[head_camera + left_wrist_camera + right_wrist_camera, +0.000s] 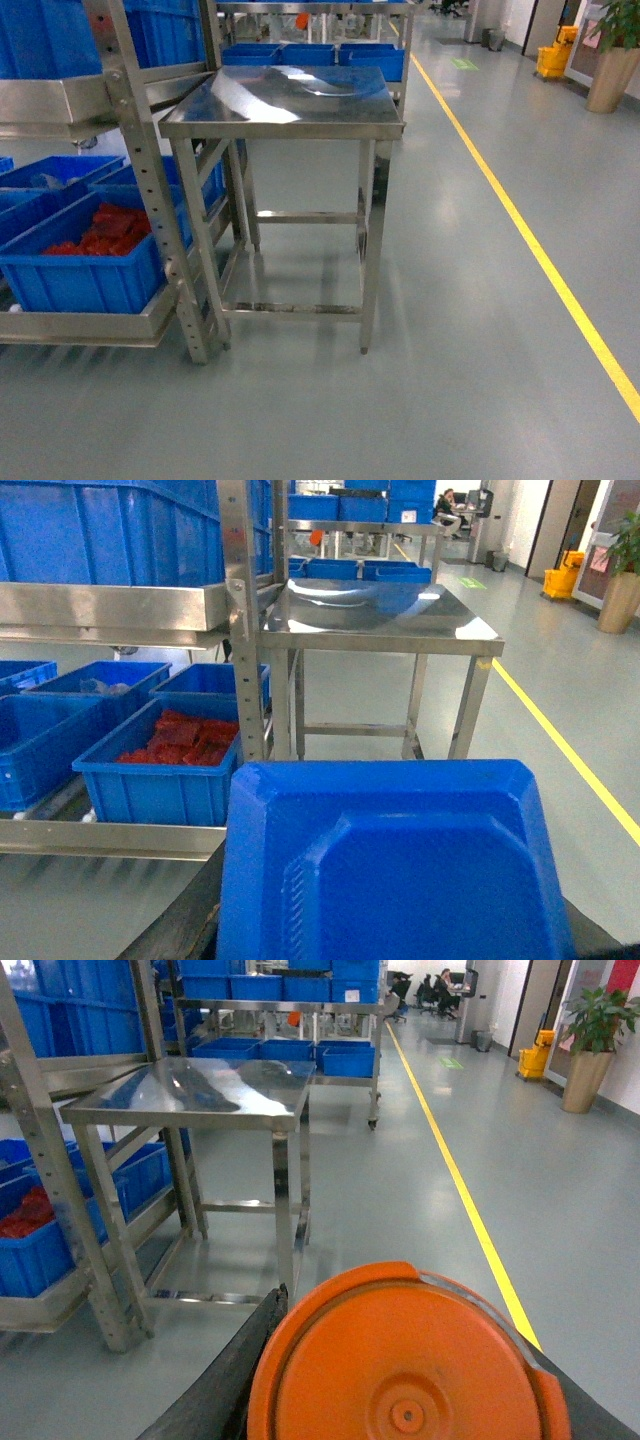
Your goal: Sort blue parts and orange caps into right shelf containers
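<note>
A blue part (pixel 400 870) with angular edges fills the bottom of the left wrist view, and my left gripper (pixel 395 925) is shut on it, with a dark finger (pixel 195 920) showing at its left side. In the right wrist view a round orange cap (pixel 405 1360) sits between the dark fingers (pixel 225 1380) of my right gripper (pixel 405 1395), which is shut on it. Neither gripper shows in the head view. Blue shelf containers (pixel 85 270) stand on a steel rack at the left; one holds red pieces (pixel 105 232).
A steel table (pixel 285 100) stands straight ahead beside the rack upright (pixel 150 180). More blue crates (pixel 310 52) sit on a trolley behind it. A yellow floor line (pixel 520 230) runs along the right, with a potted plant (pixel 612 60) and a yellow mop bucket (pixel 552 55) far back.
</note>
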### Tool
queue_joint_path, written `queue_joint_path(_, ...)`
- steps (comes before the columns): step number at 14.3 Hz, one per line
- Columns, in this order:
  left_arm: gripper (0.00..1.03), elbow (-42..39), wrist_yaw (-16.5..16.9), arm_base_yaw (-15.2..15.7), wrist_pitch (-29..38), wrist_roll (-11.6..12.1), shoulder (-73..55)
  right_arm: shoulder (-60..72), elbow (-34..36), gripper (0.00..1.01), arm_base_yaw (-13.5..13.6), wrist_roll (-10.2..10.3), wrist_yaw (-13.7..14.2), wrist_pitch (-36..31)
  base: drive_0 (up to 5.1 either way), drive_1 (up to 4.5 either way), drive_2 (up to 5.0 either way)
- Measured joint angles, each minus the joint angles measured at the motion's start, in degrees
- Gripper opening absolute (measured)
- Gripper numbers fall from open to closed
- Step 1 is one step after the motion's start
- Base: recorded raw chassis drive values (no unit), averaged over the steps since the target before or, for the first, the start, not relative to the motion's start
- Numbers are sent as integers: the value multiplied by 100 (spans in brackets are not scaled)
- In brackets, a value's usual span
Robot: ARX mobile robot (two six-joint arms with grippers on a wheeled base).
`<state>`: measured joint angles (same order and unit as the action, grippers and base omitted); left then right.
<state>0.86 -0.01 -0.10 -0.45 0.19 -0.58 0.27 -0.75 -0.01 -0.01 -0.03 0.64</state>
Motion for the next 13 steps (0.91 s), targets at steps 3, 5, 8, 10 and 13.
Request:
queue_joint_path(3,44,0,0,0,26,0,0,0,0,45,0,0,2,-44,-2,419,-423)
queue_joint_path(5,44,0,-2,0,7,0,0,0,0,45,0,0,0,-33,-3,417,-424)
queue_joint_path(8,44,0,0,0,-2,2,0,0,0,45,0,0,0,-22,-4,416,-424)
queue_joint_path(10,44,0,0,0,7,0,0,0,0,45,0,0,2,-20,-1,421,-423)
queue_joint_path(13,44,0,-2,0,4,0,0,0,0,45,0,0,2,-31,4,426,-419)
